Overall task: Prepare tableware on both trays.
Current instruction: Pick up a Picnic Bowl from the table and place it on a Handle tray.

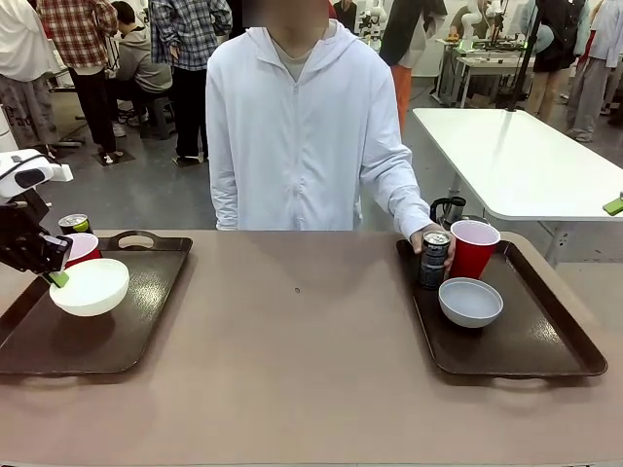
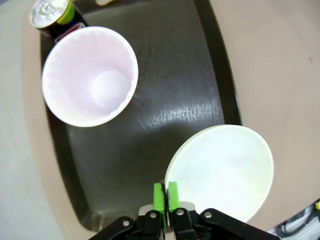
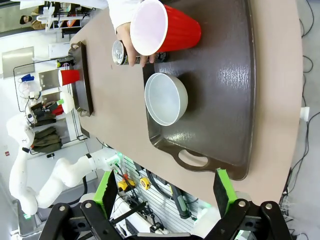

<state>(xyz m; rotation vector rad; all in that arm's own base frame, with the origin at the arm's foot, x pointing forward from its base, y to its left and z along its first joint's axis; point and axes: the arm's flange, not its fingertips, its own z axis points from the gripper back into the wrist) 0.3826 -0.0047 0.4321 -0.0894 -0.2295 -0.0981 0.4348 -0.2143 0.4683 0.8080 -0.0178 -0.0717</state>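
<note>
Your left gripper [image 2: 165,192] is pinched on the rim of the white bowl [image 1: 90,286], holding it tilted above the left tray [image 1: 146,306], near its left edge. Lower it level onto bare tray in front of the red cup [image 2: 90,76] before letting go. Your right gripper [image 3: 165,192] hangs wide apart off the near side of the right tray [image 3: 225,95].

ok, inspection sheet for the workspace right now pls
Surface: brown table, bare between the trays.
Job's things: left tray holds red cup and can; right tray holds red cup and grey bowl; person's hand on dark can.
Clutter: nothing seen.
Grippers: left gripper shut on white bowl rim, above left tray; right gripper open, holding nothing.
Cables: on the floor beside the table.
Surroundings: white table, bystanders behind.
</note>
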